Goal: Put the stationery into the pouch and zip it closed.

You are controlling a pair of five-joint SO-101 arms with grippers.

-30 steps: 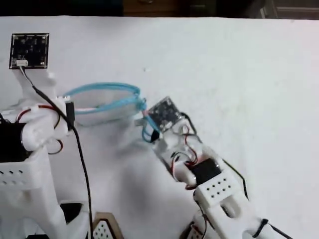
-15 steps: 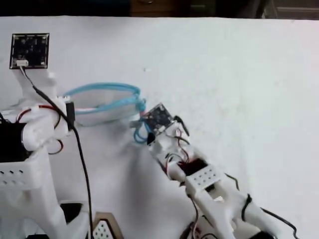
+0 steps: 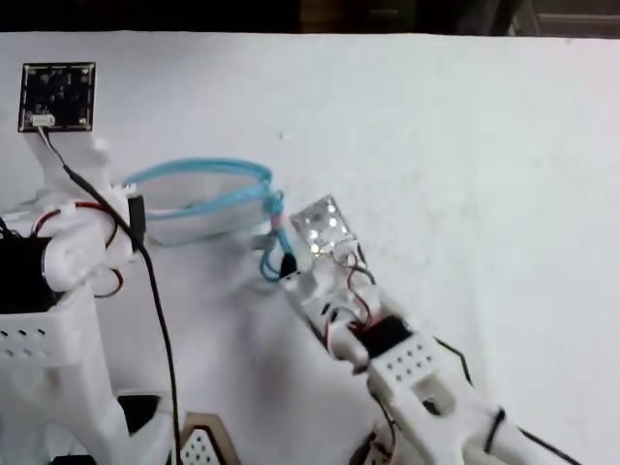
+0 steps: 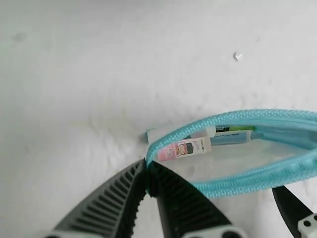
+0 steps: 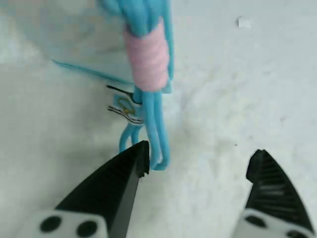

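A clear pouch (image 3: 194, 215) with a blue zipper lies open on the white table, and a pen (image 4: 230, 135) and a small labelled piece (image 4: 182, 148) show inside it. My left gripper (image 4: 147, 169) is shut on the pouch's (image 4: 233, 158) zipper end. At the other end, a blue cord loop (image 5: 154, 130) with a pink sleeve (image 5: 146, 58) hangs from the zipper pull. My right gripper (image 5: 200, 157) is open just short of that loop; one finger (image 5: 130, 171) is beside the cord. In the high view the right gripper (image 3: 283, 263) sits at the cord loop (image 3: 269, 262).
The white table (image 3: 465, 145) stretches free to the right and back. The left arm's body (image 3: 58, 291) and its cable (image 3: 155, 291) stand at the near left. A small white speck (image 5: 243, 22) lies on the table beyond the pouch.
The right arm's wrist shifted left and then back a little, and the cord loop now lies slightly further left. The pouch and the left arm have stayed put.
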